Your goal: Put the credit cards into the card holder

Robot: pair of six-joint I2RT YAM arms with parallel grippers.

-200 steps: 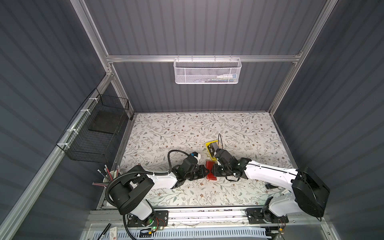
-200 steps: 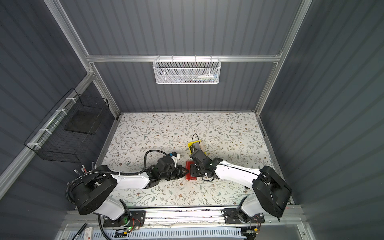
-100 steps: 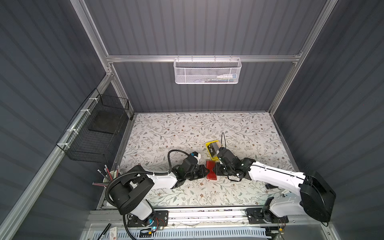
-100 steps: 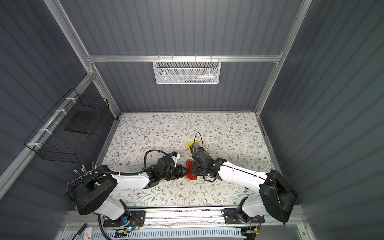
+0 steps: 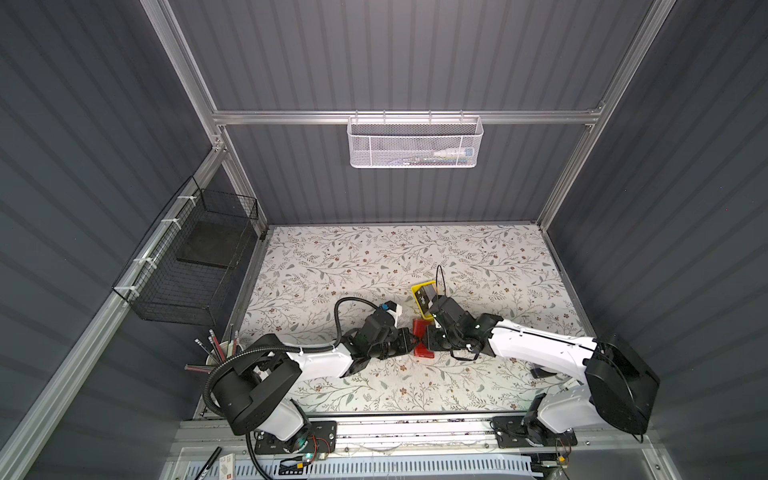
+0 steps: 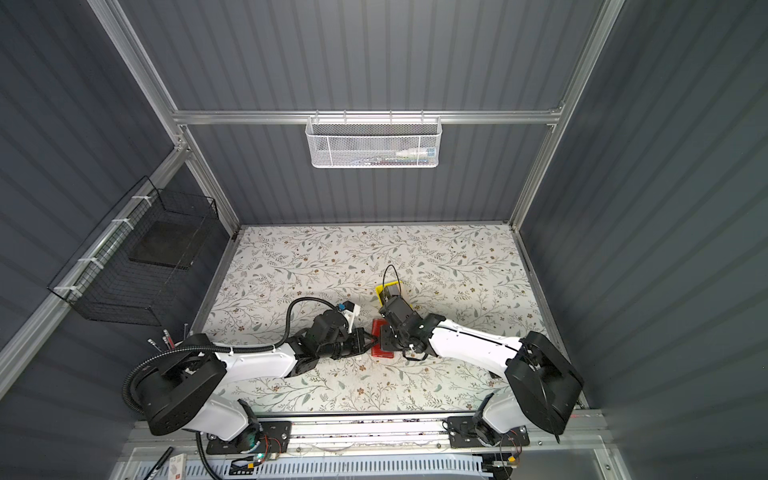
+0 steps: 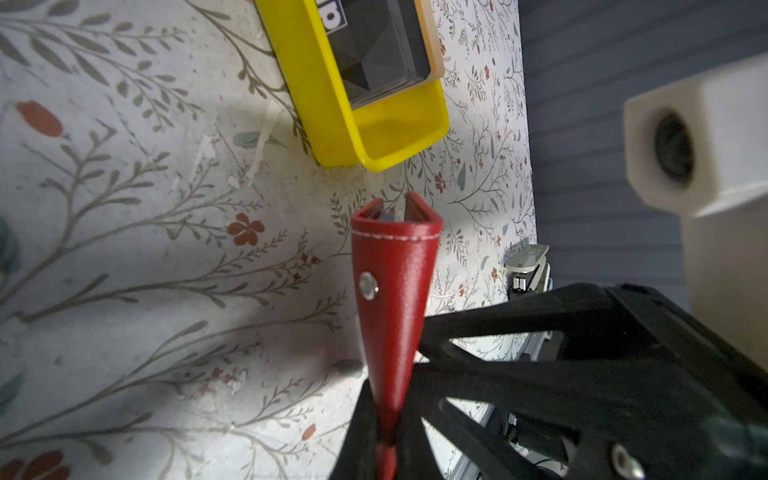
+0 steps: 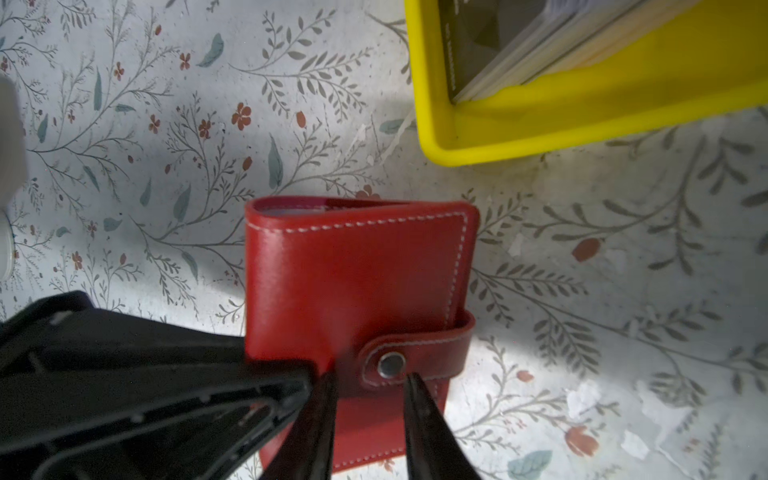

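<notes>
A: Step in hand?

B: Getting the card holder (image 8: pixel 353 282) open, by my reckoning. Shut and snapped for now, held up off the desk (image 5: pixel 374 266) near the yellow tray (image 8: pixel 519 141).

A: And the credit cards (image 7: pixel 382 50)?

B: Stacked in that tray, black one on top (no telling the count from here). No telling about any already inside the holder either, closed as it is.

A: Left pincer (image 7: pixel 384 432)?

B: Clamped together on one thin edge of the holder, pinning it in place. Seen edge-on from the left wrist, far end gaping a little.

A: Right pincer (image 8: pixel 370 386)?

B: Apart, tips straddling the snap tab (image 8: pixel 415 353), gripping nothing yet. Poised right at the stud (image 8: pixel 390 365).

A: Next move, then?

B: Most likely closing on the tab's free end and peeling it off the stud, away from the cover, with the left clamp kept firm. Calls for a bite on the tab alone, not the cover beneath; otherwise just a tug on the whole booklet. After that, presumably folding the cover back and reaching into the tray for the top card.
</notes>
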